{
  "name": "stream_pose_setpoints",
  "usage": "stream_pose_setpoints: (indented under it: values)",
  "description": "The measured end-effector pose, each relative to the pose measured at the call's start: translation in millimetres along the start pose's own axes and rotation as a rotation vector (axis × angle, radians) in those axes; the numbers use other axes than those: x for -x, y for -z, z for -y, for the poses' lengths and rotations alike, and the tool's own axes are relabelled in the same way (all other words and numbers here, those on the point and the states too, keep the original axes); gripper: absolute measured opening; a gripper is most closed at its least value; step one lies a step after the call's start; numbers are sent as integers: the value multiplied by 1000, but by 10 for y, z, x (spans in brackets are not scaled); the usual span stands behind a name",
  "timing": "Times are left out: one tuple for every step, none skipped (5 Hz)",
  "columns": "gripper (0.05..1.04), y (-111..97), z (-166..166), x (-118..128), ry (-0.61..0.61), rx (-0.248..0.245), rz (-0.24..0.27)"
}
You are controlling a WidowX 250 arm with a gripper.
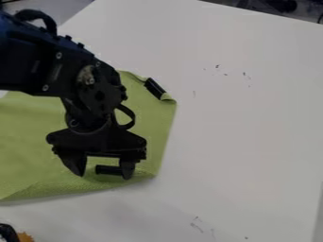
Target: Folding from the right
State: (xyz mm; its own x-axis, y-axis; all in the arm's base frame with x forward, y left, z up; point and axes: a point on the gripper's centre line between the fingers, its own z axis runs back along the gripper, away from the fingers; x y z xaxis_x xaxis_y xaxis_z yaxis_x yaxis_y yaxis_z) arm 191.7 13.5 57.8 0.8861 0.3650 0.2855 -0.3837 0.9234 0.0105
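Note:
The black gripper [104, 174] hangs over the lower right part of the green cloth [28, 137], its two fingers spread apart. Between the fingertips shows a small black bar [108, 169]; whether it touches them I cannot tell. The cloth lies on the left side of the table, its bottom edge slightly turned up and its right edge slanting down to a corner near the gripper's right finger. At the upper right corner, a small curled part of the cloth carries a black piece [154, 88]. The arm hides much of the cloth's upper middle.
The white table [246, 127] extends to the right of the cloth, with a few dark marks on it. At the bottom left corner are a black item [8, 233] and an orange one [25, 237]. Dark objects stand beyond the table's far edge.

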Motion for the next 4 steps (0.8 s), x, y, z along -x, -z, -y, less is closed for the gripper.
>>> stream_pose_setpoints:
  values:
    - [999,25,-3,25,6,-4,-16]
    - [999,47,16,-230,70,-5,-14]
    - [1000,89,53,-589,129,3,0]
    - [999,216,137,-1045,170,22,26]
